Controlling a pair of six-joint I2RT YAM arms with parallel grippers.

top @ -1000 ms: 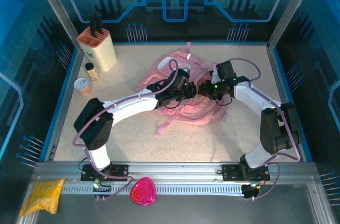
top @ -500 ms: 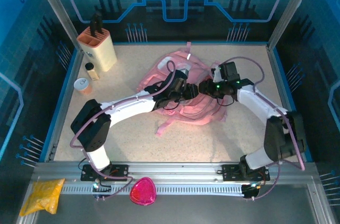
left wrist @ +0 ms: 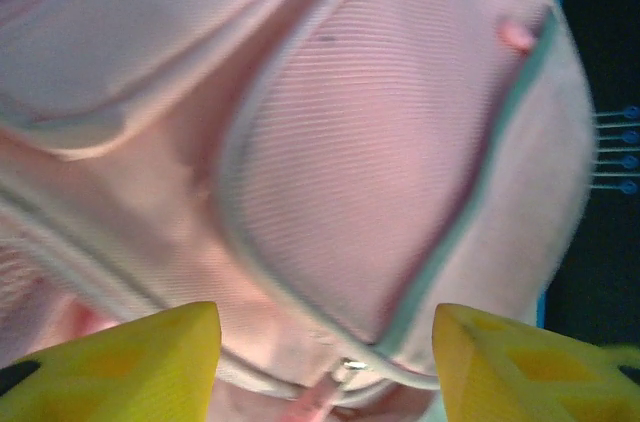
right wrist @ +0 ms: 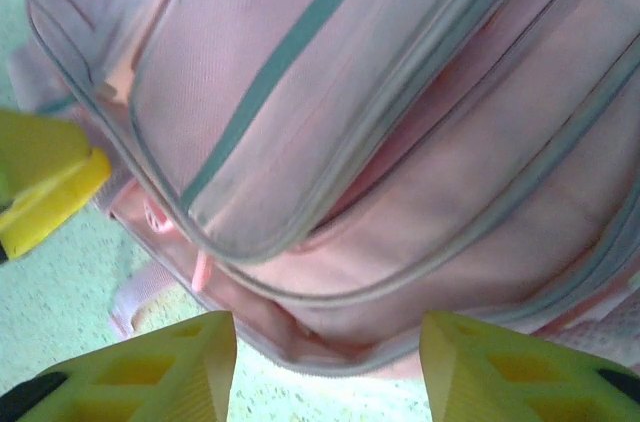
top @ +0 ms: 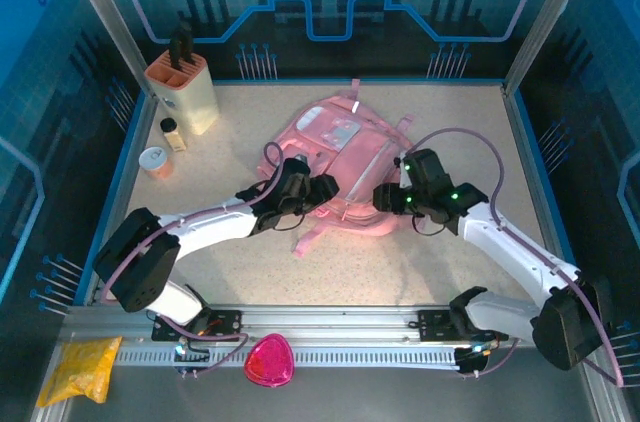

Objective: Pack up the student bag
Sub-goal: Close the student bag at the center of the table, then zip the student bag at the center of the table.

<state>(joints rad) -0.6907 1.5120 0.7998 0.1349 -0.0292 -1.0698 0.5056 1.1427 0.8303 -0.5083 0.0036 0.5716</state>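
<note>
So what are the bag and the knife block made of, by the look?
Bag: soft woven fabric, matte pink; a fine ribbed weave and grey piping show up close, and it lies slumped. Knife block: probably smooth hard plastic, cream with an orange top; too far to be sure.

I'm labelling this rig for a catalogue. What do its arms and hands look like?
The left arm and right arm have white links, black joints and black bases, each with a lilac cable looping alongside. Small green lights glow by the right wrist. The left hand and right hand have blocky yellow fingers with hollow cut-outs.
</note>
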